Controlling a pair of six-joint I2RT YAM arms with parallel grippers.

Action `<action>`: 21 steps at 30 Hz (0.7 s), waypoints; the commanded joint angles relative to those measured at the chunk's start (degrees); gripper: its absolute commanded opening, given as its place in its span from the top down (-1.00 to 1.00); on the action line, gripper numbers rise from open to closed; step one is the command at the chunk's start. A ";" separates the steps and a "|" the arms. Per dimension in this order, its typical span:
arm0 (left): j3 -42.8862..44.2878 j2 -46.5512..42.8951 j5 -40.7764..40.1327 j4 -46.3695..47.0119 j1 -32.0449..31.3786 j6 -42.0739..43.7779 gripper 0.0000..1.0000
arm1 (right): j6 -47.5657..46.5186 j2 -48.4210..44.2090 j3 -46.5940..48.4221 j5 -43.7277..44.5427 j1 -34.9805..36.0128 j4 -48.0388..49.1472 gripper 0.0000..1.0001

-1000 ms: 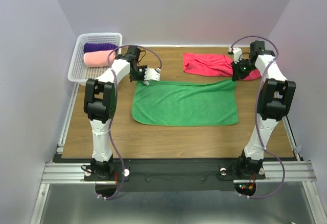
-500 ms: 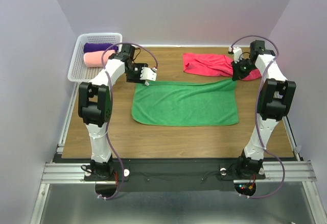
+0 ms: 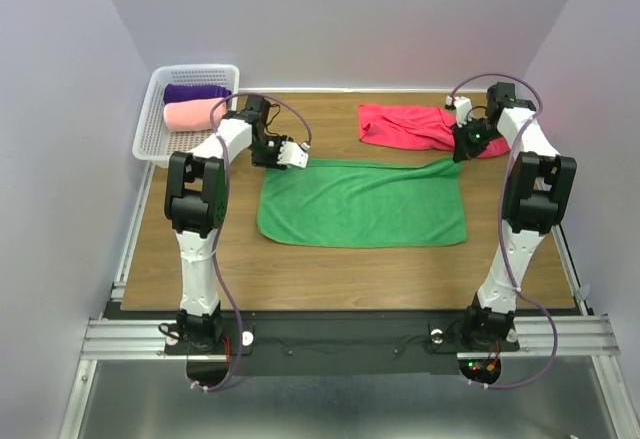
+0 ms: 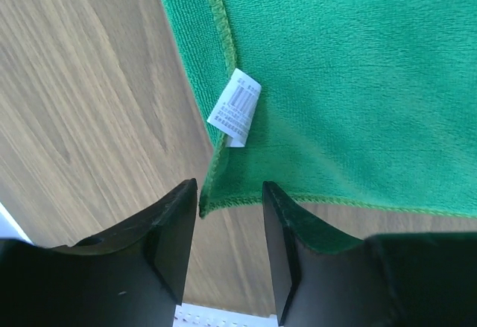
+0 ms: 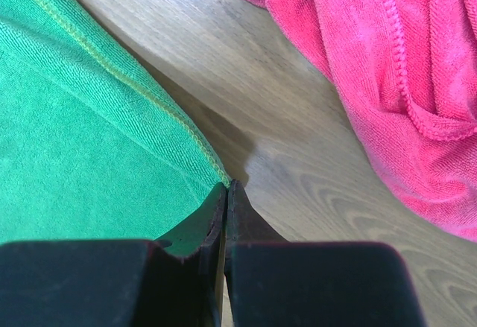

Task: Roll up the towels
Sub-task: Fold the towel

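The green towel (image 3: 360,204) lies flat and spread out in the middle of the table. My left gripper (image 3: 294,160) is open at its far left corner. In the left wrist view that corner (image 4: 206,206) shows in the gap at my left gripper's (image 4: 229,189) black fingertips, just below a white tag (image 4: 237,109). My right gripper (image 3: 458,153) is shut on the far right corner, which is drawn up to a point. In the right wrist view the green towel's edge (image 5: 112,156) runs into the closed tips of my right gripper (image 5: 226,186). A crimson towel (image 3: 405,124) lies crumpled at the back right.
A white mesh basket (image 3: 148,129) stands at the back left. It holds a rolled purple towel (image 3: 195,92) and a rolled salmon-pink towel (image 3: 192,114). In the right wrist view the crimson towel (image 5: 387,81) lies just beyond bare wood.
My left gripper has opened and let go of the green towel's far left corner, lifted a little, then come back down over it. The right arm has hardly moved.
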 commanded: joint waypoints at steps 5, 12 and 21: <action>4.22 1.28 -0.56 0.15 -0.72 2.19 0.49 | -0.17 0.28 2.41 0.40 0.00 -0.36 0.99; 4.48 -1.61 0.41 -1.43 -0.37 0.70 1.00 | -0.26 -0.50 2.93 1.01 -0.08 -0.53 0.99; -2.62 -13.03 0.32 -1.79 1.74 -3.44 1.00 | -3.25 -5.43 1.01 2.51 -0.35 -1.94 0.99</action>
